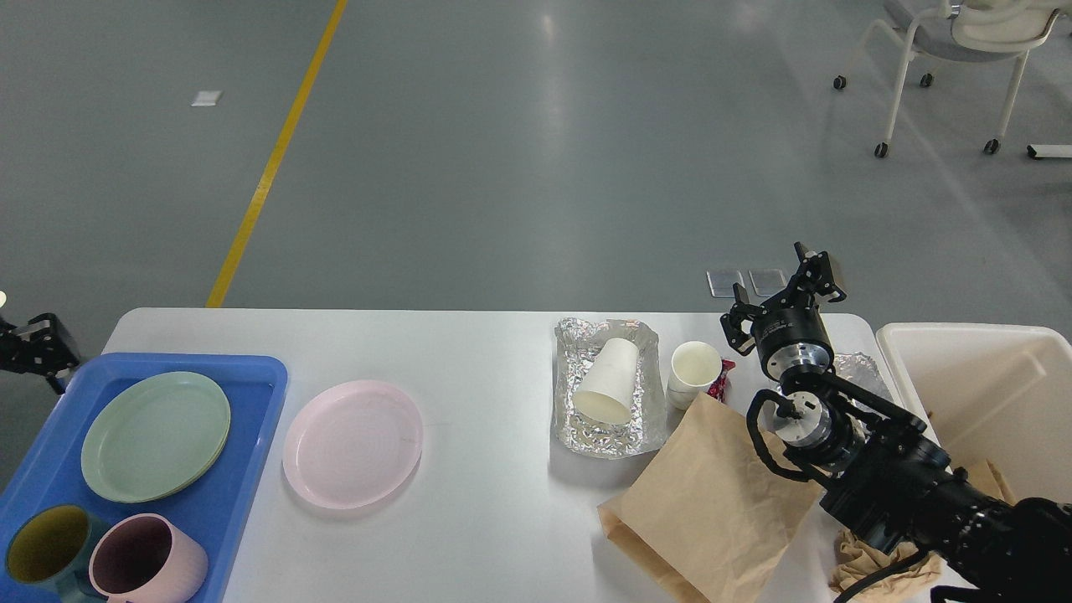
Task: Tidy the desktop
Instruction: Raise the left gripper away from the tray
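The white desktop (pixel 486 360) carries a pink plate (pixel 352 442), a foil tray (pixel 603 431) with a paper cup (pixel 607 381) lying on its side in it, an upright paper cup (pixel 695 368), a red wrapper (pixel 720 383) and a brown paper bag (pixel 703 494). My right gripper (pixel 780 283) stands open and empty above the table's far right edge, just right of the upright cup. At the left edge of the view my left gripper (pixel 35 342) hangs beyond the blue tray's far left corner, small and dark.
The blue tray (pixel 251 368) holds a green plate (pixel 155 435), a teal cup (pixel 42 544) and a pink cup (pixel 142 559). A cream bin (pixel 963 335) stands at the right. Crumpled brown paper (pixel 871 561) lies under my right arm, more foil (pixel 863 368) behind it.
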Available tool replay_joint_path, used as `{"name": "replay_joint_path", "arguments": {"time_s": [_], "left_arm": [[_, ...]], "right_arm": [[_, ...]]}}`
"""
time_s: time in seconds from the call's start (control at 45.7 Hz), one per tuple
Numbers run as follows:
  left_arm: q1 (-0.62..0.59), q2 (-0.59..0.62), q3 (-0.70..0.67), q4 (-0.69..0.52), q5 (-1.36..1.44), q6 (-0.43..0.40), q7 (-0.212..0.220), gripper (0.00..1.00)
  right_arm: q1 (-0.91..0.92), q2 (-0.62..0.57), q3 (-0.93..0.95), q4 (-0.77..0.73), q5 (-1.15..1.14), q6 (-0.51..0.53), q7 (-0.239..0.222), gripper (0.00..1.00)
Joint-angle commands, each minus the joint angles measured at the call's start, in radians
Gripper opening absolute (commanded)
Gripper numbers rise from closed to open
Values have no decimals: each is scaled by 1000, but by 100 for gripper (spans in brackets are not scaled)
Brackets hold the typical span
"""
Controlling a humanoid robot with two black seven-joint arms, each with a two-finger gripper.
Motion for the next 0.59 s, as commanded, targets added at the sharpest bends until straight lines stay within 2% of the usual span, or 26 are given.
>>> {"name": "replay_joint_path", "arguments": {"time_s": [0.0,0.284,0.569], "left_arm": [[-66,-62,28,-2,-8,0,-55,92],[-197,-143,39,-11,-8,0,-58,93],[-179,-214,9,-11,-8,0,-58,95]], "right_arm": [[0,0,0,0,0,0,0,100],[0,0,0,0,0,0,0,100],[0,0,0,0,0,0,0,100]]}}
